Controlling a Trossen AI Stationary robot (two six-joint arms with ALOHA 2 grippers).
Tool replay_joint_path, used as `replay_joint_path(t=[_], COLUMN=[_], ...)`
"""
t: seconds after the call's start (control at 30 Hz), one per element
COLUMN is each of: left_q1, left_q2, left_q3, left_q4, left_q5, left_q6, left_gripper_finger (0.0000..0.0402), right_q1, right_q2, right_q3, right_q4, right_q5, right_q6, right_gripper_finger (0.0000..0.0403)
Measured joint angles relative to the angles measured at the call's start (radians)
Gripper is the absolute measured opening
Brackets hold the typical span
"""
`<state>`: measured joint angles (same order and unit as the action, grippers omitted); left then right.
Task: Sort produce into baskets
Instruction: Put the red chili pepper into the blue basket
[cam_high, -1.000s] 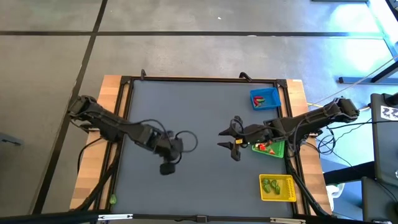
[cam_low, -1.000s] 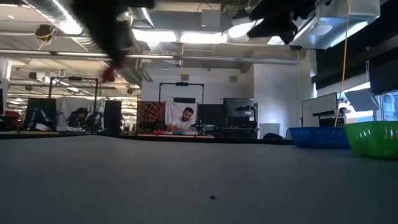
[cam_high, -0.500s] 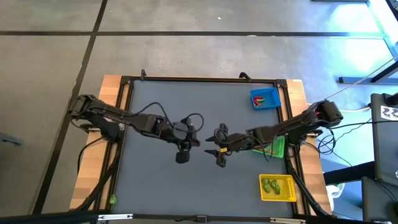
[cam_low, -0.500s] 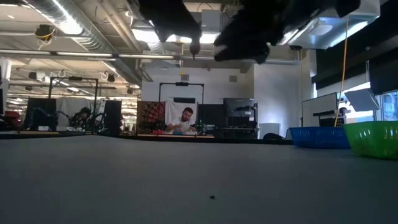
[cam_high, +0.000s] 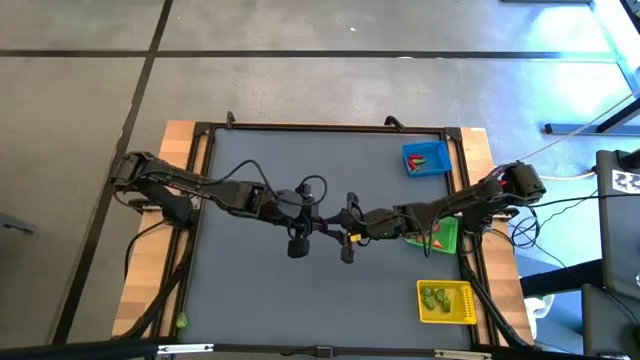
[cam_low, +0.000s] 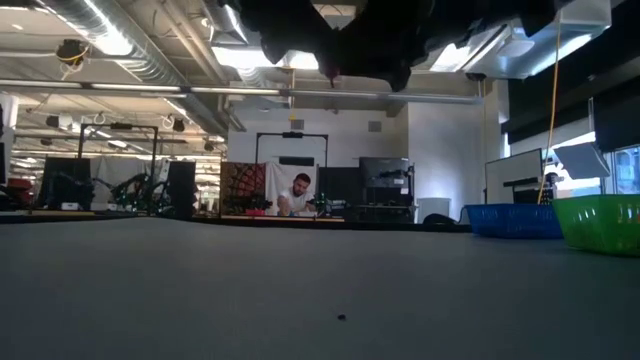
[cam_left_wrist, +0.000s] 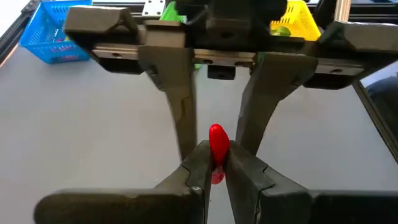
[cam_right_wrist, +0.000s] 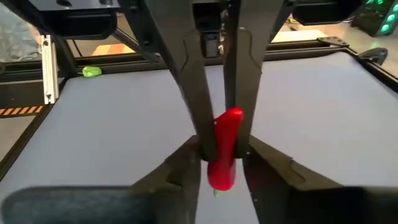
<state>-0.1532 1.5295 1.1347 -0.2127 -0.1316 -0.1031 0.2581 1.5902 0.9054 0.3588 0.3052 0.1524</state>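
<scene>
High view: left gripper (cam_high: 322, 228) and right gripper (cam_high: 340, 236) meet nose to nose at frame centre above tabletop (cam_high: 300, 300). Left clamps red produce piece (cam_left_wrist: 217, 144); right closing round same piece, hold unconfirmed. Piece's long axis runs gripper to gripper.

So the low view cuts both arms off at the top edge, just dark shapes up there, can't tell whose is whose. From above, the red piece (cam_high: 331, 229) is a speck where the left tool (cam_high: 322, 228) and right tool (cam_high: 338, 231) meet, no idea what produce it is. The green basket (cam_high: 446, 240) is half hidden under the right arm. The blue basket (cam_left_wrist: 55, 32) runs off the left wrist frame, and its contents are too tiny to name.
</scene>
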Motion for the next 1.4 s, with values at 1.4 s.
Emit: replay_joint_path(t=[1.4], left_q1=[0.017], left_q2=[0.015], left_q3=[0.0], left_q4=[-0.123], left_q5=[-0.006], left_q6=[-0.021], left_gripper_finger=[0.0157], right_q1=[-0.353], right_q2=[-0.477], right_q3=[0.0], right_q4=[-1.13], right_q5=[0.173], right_q6=[0.083], right_gripper_finger=[0.0046])
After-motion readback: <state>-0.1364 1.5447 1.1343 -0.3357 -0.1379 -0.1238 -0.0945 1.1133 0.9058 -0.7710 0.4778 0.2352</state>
